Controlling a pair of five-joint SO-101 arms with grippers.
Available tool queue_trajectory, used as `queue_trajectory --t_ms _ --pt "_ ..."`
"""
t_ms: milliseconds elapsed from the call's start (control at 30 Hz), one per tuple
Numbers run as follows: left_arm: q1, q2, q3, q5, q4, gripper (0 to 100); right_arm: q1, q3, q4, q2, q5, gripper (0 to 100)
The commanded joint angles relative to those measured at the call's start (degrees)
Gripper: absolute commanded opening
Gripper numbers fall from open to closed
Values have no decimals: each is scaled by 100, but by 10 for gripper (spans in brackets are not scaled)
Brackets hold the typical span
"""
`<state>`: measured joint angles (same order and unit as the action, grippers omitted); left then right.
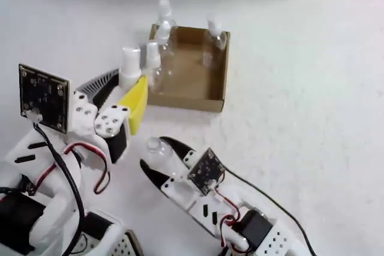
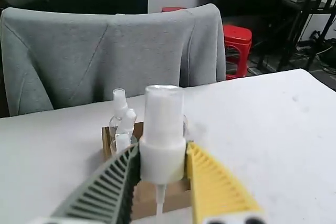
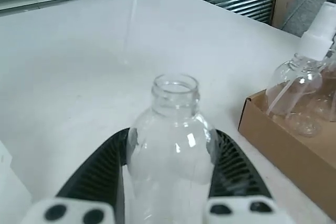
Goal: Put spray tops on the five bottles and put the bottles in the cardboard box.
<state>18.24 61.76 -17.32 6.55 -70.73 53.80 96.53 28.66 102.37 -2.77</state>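
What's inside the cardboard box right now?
Capped clear bottles stand along one side wall of the cardboard box, and another bottle in the opposite far corner. They overlap, so the row's count is hidden.

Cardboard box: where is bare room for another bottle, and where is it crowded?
Free: the cardboard box, middle and near-right floor; the table right of it. Crowded: its left side, with bottles and the left hand holding a spray top.

Clock set on the cardboard box (image 1: 187, 102), 12 at the far edge. Table (image 1: 300, 88) bare from 1 through 5 o'clock: open approach. Box floor free at middle and 4 o'clock corner. Capped bottles (image 1: 215, 39) stand along the 9 o'clock wall and in the 11 and 1 corners. Left arm's jaws with spray top (image 1: 130, 63) crowd 9 o'clock. Right arm's jaws with open bottle (image 1: 157, 147) block 7.
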Motion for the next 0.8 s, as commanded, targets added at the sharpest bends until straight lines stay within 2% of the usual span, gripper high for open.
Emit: queue_trajectory --t_ms 0,333,767 --pt "-13 -31 -88 70 158 22 48 35 13 66 -62 15" --pt "-57 -31 -967 70 1196 22 48 35 22 66 -62 15" --pt "-57 -22 -1002 53 1345 22 48 35 22 66 -70 15"
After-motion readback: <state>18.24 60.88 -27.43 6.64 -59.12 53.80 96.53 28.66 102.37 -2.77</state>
